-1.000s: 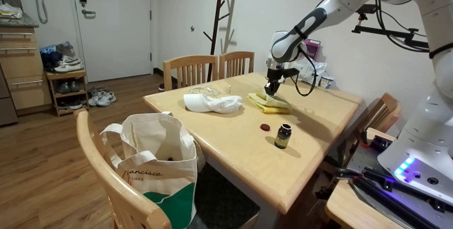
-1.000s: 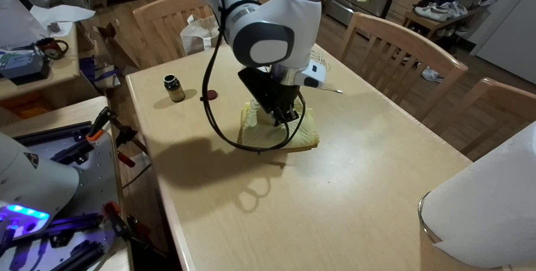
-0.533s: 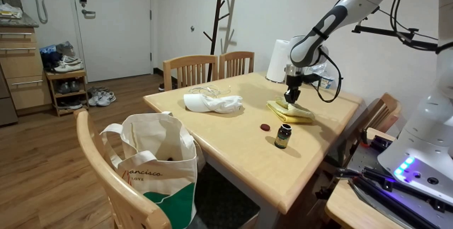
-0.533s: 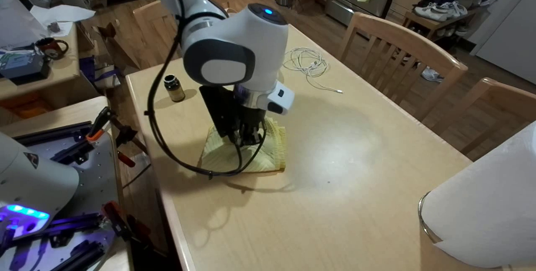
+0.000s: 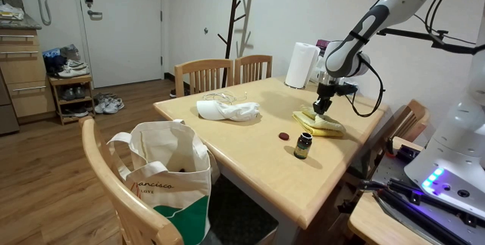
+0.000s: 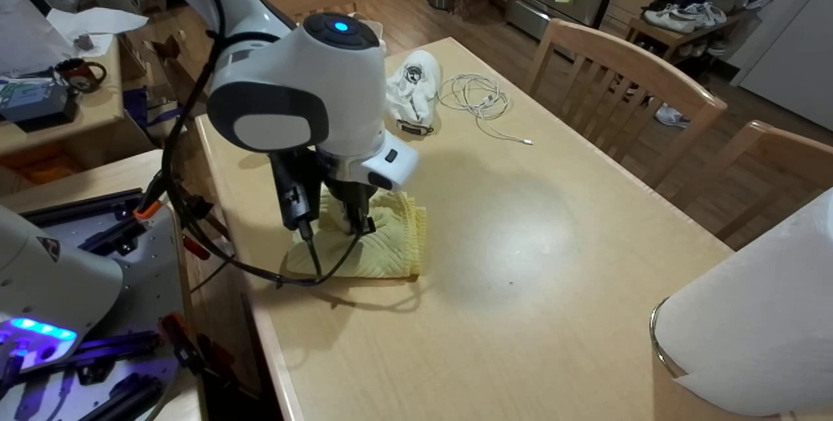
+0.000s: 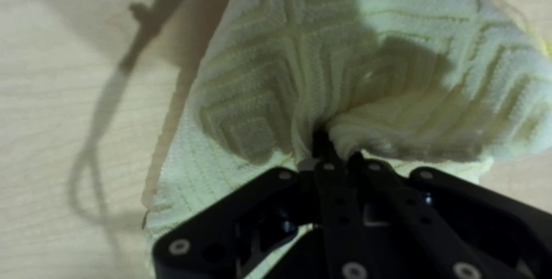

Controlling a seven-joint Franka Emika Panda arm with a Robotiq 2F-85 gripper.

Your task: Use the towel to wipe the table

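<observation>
While the tool [image 7: 337, 149] pinches a raised fold of the towel [image 5: 321, 125], the rest of the towel lies on the table [image 5: 242, 142] near the bottle [image 5: 302, 146] but apart from it. The bottle stands upright and appears uncapped; the cap [image 5: 283, 136] lies beside it, not touching.

Caution: a wiping stroke directed toward the bottle may tip it; the likely cause is the towel's folded edge, which reaches farther out than the pinch point. The cap could likewise be pushed along or trapped under the towel. A second risk is slippage: only a small bunch of the upper layer shows in the grip, so drag from the lower layers may draw it free or unfold the stack.

Appearance: the towel is yellow, folded in layers, paler on the upper face and brighter at the lower edges. A ribbed pattern of nested squares covers the top, creased toward the pinch
</observation>
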